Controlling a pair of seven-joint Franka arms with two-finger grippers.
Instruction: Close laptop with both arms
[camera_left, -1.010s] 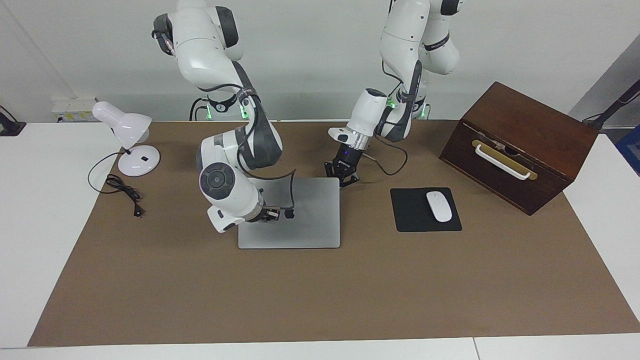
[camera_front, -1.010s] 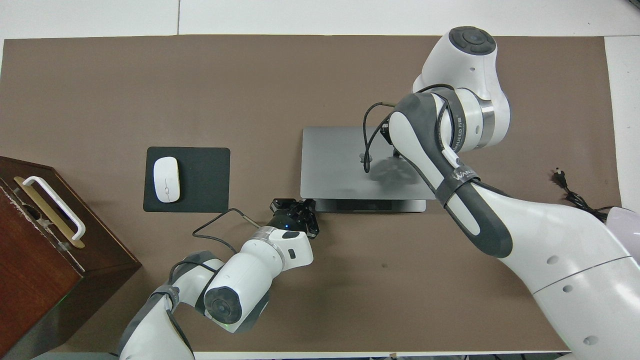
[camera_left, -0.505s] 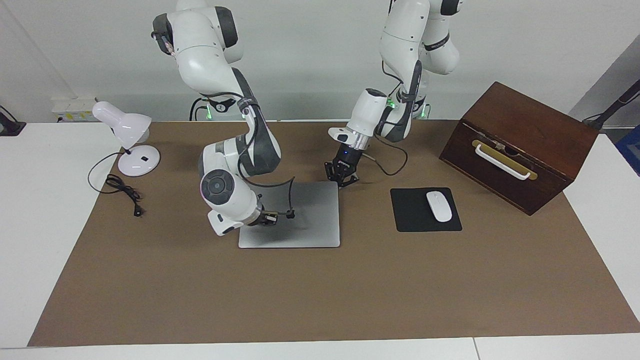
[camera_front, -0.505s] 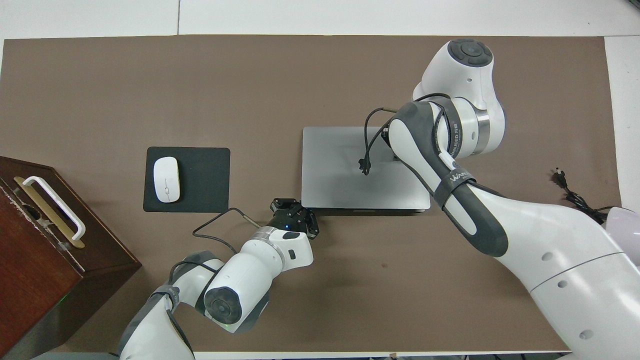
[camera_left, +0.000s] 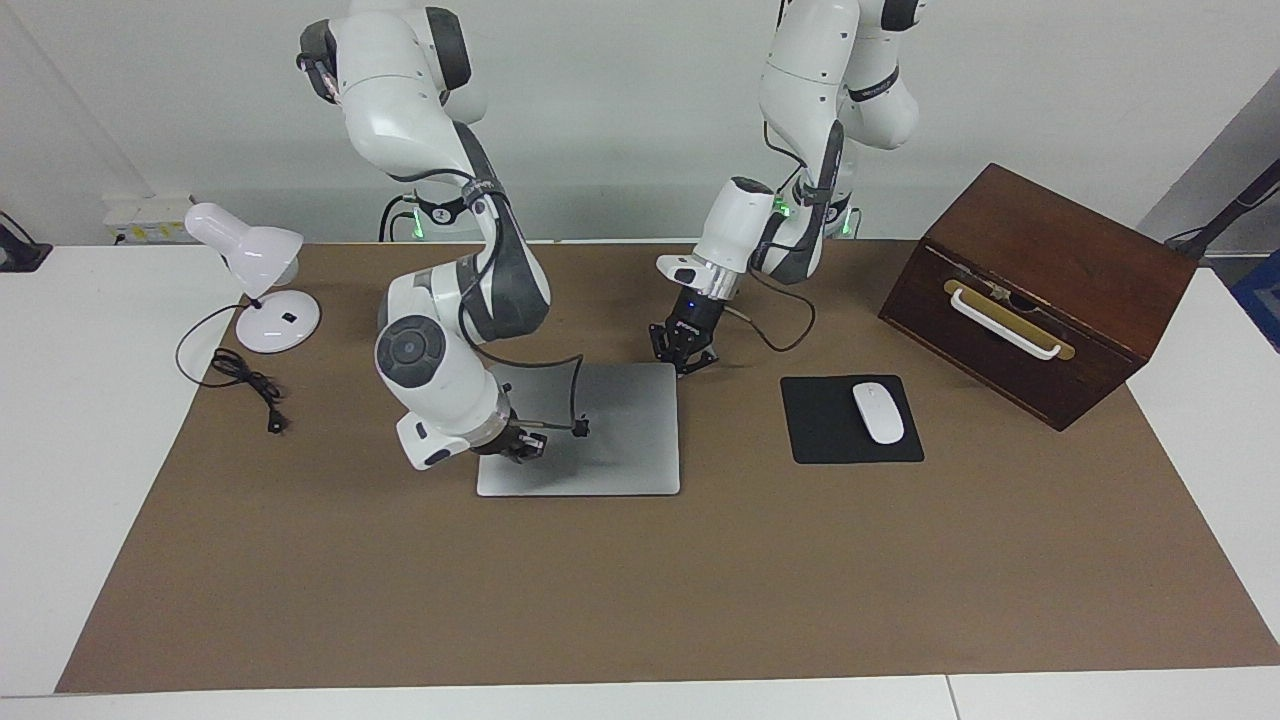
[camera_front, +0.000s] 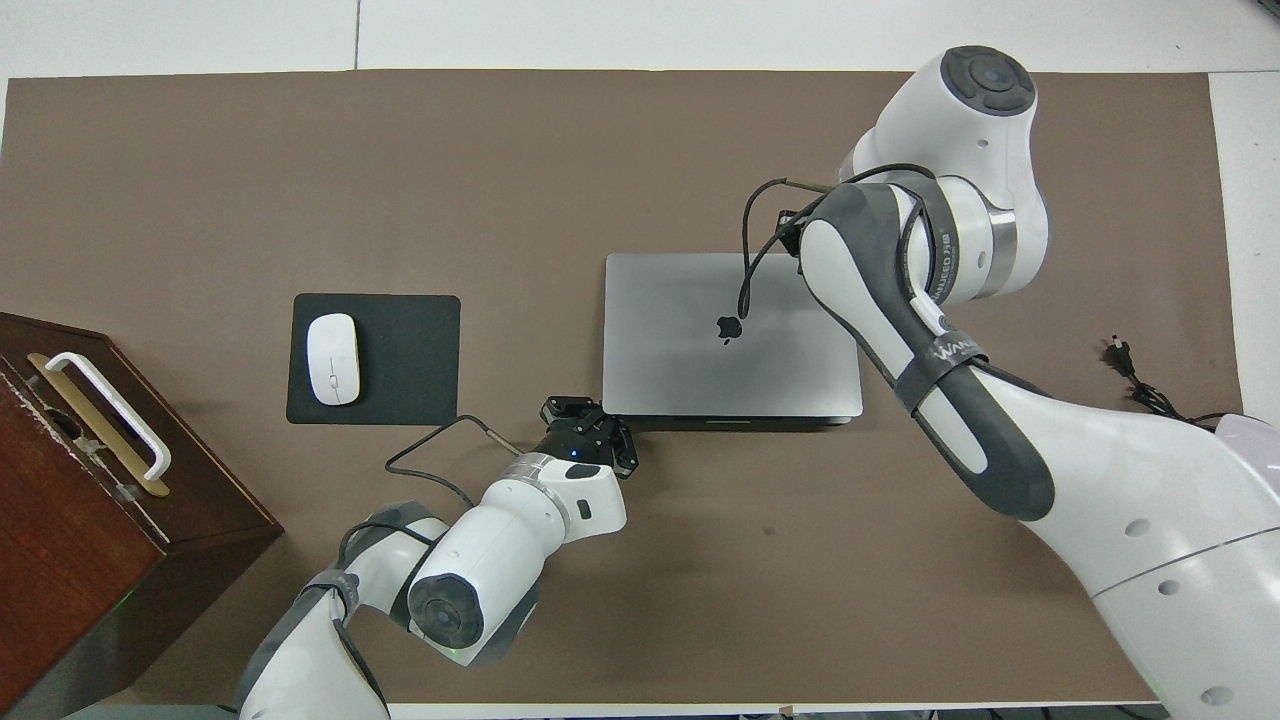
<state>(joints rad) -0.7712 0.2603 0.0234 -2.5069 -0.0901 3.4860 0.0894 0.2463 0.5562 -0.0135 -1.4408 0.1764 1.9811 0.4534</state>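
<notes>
The silver-grey laptop (camera_left: 610, 440) lies flat on the brown mat with its lid down. The dark apple logo (camera_front: 727, 328) shows on top in the overhead view. My right gripper (camera_left: 522, 445) hangs just over the lid's edge toward the right arm's end of the table. A loose black cable dangles from it over the lid. In the overhead view its own arm hides it. My left gripper (camera_left: 683, 356) sits low at the laptop's corner nearest the robots, toward the left arm's end. It also shows in the overhead view (camera_front: 588, 432).
A black mouse pad (camera_left: 830, 440) with a white mouse (camera_left: 878, 412) lies beside the laptop toward the left arm's end. A brown wooden box (camera_left: 1040, 280) with a white handle stands past it. A white desk lamp (camera_left: 255, 270) and its cable (camera_left: 245, 385) are at the right arm's end.
The lid has dropped from slightly ajar to fully down on the base. My right gripper has moved a little toward the lid's far edge, away from the robots. The left arm has not moved.
</notes>
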